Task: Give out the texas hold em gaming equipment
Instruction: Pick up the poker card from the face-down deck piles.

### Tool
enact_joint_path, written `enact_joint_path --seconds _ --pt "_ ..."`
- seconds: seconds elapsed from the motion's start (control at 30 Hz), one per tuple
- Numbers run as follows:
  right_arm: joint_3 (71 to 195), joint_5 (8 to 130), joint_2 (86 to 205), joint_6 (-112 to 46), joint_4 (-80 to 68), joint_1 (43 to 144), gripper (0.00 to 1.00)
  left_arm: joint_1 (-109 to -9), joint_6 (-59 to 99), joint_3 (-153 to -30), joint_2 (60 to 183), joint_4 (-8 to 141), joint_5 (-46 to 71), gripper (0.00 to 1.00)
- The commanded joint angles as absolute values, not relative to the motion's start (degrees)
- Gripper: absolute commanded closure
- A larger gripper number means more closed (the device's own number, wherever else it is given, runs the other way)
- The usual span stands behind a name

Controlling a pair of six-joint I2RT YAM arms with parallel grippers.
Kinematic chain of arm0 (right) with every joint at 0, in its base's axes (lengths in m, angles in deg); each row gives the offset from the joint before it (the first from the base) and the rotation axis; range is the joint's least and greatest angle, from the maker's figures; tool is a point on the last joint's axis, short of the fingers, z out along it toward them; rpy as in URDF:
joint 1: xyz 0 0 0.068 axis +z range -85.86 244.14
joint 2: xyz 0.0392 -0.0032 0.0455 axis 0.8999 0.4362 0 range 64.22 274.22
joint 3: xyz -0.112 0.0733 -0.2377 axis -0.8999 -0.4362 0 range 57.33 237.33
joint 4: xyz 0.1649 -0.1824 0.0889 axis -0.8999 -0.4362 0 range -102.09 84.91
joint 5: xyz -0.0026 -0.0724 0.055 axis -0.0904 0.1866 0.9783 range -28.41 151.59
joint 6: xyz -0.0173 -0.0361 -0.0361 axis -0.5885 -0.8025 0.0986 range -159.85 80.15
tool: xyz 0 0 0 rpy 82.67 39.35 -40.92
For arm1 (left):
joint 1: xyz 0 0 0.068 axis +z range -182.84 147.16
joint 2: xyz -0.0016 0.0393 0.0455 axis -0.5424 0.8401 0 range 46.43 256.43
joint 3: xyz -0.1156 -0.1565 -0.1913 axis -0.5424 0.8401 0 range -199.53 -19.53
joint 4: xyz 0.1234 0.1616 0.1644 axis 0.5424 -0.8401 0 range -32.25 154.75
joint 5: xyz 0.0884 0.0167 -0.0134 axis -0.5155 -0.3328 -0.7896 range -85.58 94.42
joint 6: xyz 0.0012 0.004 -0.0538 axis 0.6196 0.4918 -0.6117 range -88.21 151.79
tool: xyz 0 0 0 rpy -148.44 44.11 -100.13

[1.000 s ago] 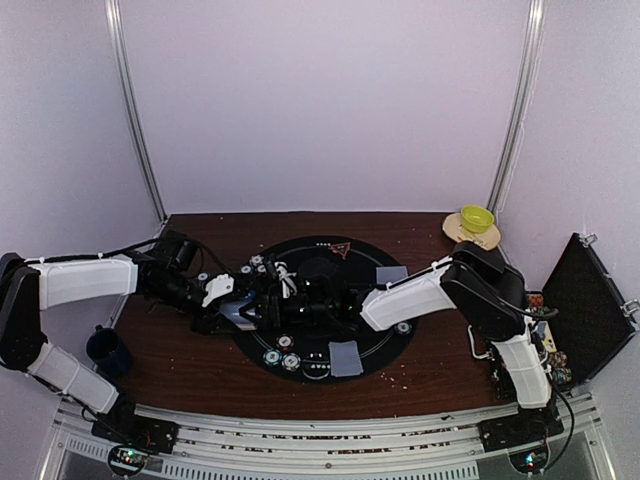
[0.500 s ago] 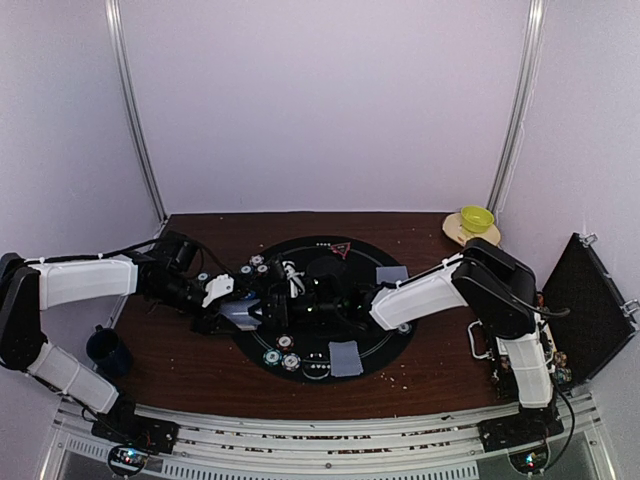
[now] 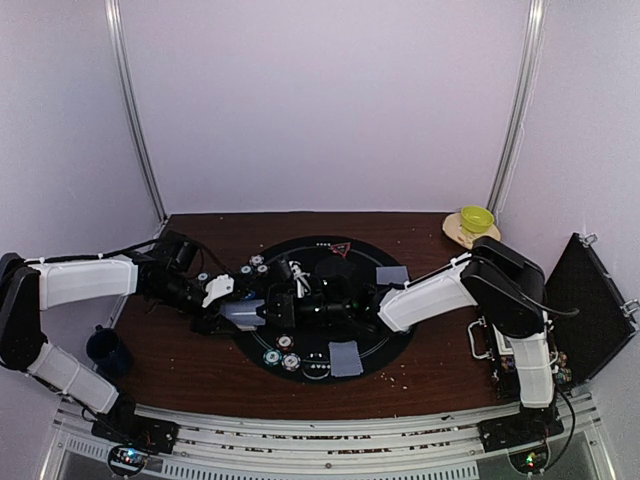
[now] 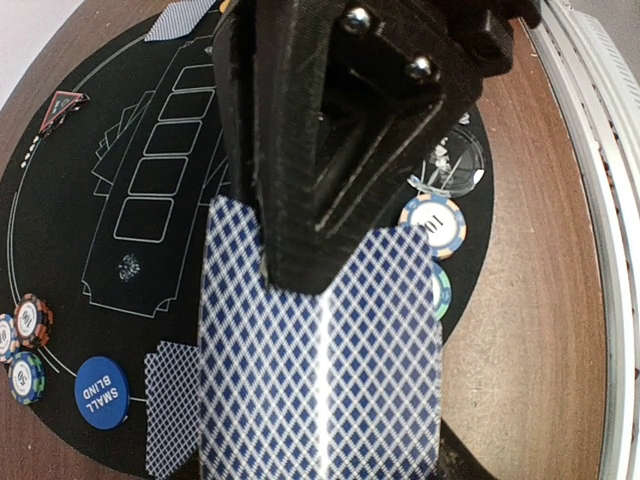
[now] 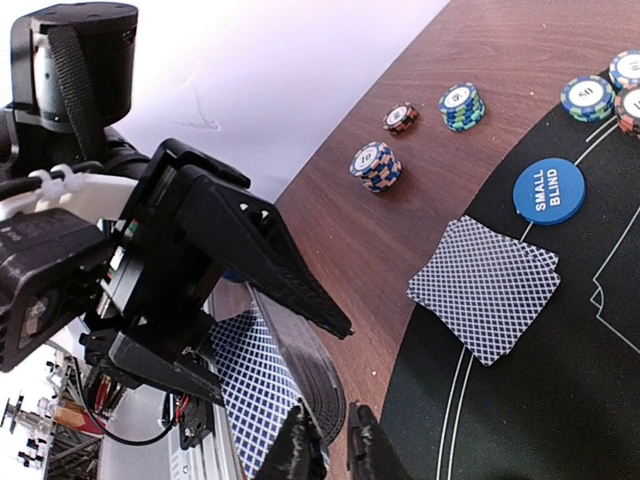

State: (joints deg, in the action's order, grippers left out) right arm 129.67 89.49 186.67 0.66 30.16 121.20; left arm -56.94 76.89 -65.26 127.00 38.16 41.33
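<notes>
My left gripper [image 3: 236, 306] [image 4: 300, 268] is shut on a deck of blue diamond-backed playing cards [image 4: 320, 360] [image 3: 245, 314], held over the left edge of the black round poker mat [image 3: 400, 335]. The right gripper [image 3: 281, 304] [image 5: 332, 452] meets it from the right. Its fingertips [image 5: 300, 448] are pinched on the deck's free end [image 5: 320, 400]. Dealt cards lie on the mat [image 3: 345, 357] [image 3: 391, 274] [image 5: 487, 287]. Poker chips [image 3: 281, 352] [image 5: 376, 165] [image 4: 433, 222], a blue small-blind button [image 5: 548, 190] [image 4: 102, 392] and a red triangle marker [image 3: 342, 249] lie around.
A yellow-green bowl [image 3: 476, 219] stands on a wooden disc at the back right. A dark blue mug [image 3: 107, 350] stands at the left table edge. An open black case [image 3: 585, 305] leans off the right side. The right arm crosses the mat's middle.
The right gripper has moved slightly to the right. The left arm and deck have stayed put.
</notes>
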Motion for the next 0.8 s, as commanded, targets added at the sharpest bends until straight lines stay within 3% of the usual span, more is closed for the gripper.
enact_joint_path --seconds 0.0,0.17,0.63,0.77 --pt "127.99 91.64 183.73 3.09 33.95 120.55 0.89 -57.05 77.58 -65.32 126.58 39.66 43.1 0.53" --pt "126.01 90.48 180.37 2.4 32.91 120.3 1.0 -57.06 77.51 -65.24 126.49 39.72 43.24 0.53" --pt "119.47 86.47 172.0 -0.89 29.23 117.56 1.0 -57.06 77.35 -65.23 126.06 39.67 43.14 0.53" --pt "118.97 78.23 168.13 -6.62 20.94 117.01 1.0 -57.07 77.4 -65.23 125.88 39.71 43.11 0.52"
